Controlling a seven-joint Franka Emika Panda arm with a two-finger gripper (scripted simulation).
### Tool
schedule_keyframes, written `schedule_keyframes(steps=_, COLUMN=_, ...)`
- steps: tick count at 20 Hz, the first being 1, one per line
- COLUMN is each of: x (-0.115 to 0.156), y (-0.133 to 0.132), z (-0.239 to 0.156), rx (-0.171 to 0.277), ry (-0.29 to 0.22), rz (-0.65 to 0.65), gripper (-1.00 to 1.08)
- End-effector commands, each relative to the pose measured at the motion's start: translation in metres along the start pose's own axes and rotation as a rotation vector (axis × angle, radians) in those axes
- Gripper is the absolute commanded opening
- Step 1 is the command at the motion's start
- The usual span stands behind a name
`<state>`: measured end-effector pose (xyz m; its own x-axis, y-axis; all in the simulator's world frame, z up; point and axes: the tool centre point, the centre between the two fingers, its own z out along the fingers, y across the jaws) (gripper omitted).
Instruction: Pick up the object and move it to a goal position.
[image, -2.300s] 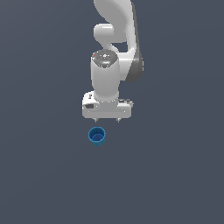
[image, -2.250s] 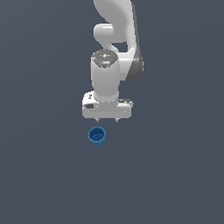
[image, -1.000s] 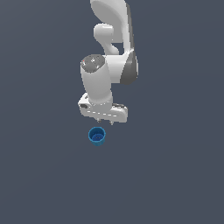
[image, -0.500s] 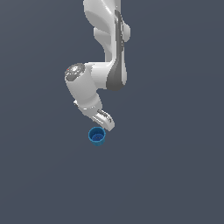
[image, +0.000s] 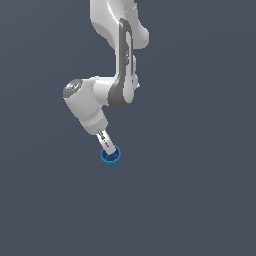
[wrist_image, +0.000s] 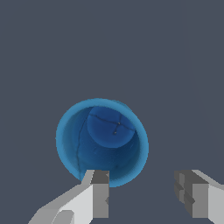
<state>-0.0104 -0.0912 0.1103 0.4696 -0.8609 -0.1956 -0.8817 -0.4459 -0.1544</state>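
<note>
Nowhere on the arm, the cup or the ground can I make out a brand, label or any writing.

Up close, the gripper (wrist_image: 146, 194) stands spread: its two pale fingers are well apart, with bare grey floor showing in the gap. One finger (wrist_image: 99, 192) overlaps the near rim of the blue cup (wrist_image: 102, 141), while the other finger (wrist_image: 192, 192) sits clear of it, off to the side. Whether that first fingertip actually touches the rim I cannot tell. Nothing is held between them.

From across the room, the white arm (image: 117, 65) comes down from twelve o'clock, bends at a rounded joint, and slants toward five o'clock, ending right at the cup (image: 111, 155), where the gripper (image: 106, 146) meets its upper edge.

The cup stands upright, mouth open upward, bright blue with a thin lighter rim and a darker inside. It rests on a flat, plain dark grey-blue surface (image: 200, 190) that fills both views, with no walls or edges visible.
</note>
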Motion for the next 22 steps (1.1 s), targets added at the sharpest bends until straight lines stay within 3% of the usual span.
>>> schedule_keyframes(steps=1, x=0.004, y=0.004, z=0.002, rx=0.01, ry=-0.008, rz=0.062, gripper=0.28)
schedule_keyframes(steps=7, x=0.009, y=0.008, z=0.005, rx=0.021, ry=-0.016, rz=0.136, gripper=0.28)
schedule_keyframes(steps=22, x=0.008, y=0.009, z=0.035, rx=0.021, ry=-0.017, rz=0.142, gripper=0.28)
